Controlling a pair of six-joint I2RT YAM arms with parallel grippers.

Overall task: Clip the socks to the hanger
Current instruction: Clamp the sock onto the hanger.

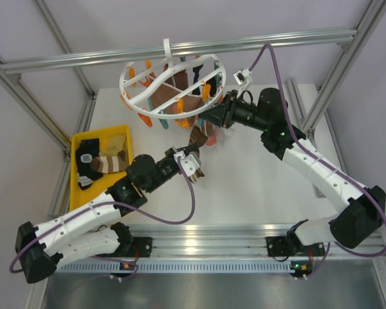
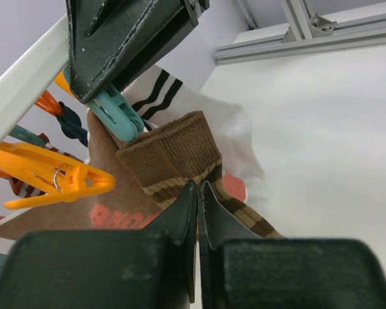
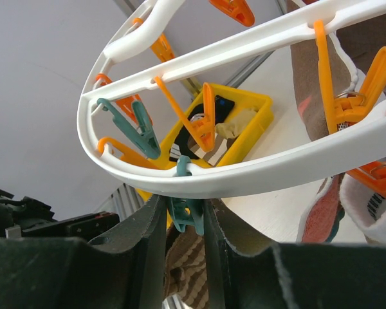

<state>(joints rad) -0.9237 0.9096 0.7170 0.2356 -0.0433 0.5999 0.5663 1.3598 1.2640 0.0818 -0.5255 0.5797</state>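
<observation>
Fingers (image 2: pixel 178 225) of my left gripper (image 2: pixel 198 190) pinched tight on the brown striped sock (image 2: pixel 174 154), cuff just beside the teal clip (image 2: pixel 119 116) that my right gripper (image 3: pixel 182 207) clamps on the hanger (image 3: pixel 257 170). Plan: push cuff deep into clip mouth before right lets go. Left arm stretched up-forward, right elbowed in from the side.

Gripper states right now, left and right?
Left gripper: shut on the brown ribbed fabric sock with tan stripes.
Right gripper: shut on a teal plastic clip of the round white plastic hanger.
</observation>
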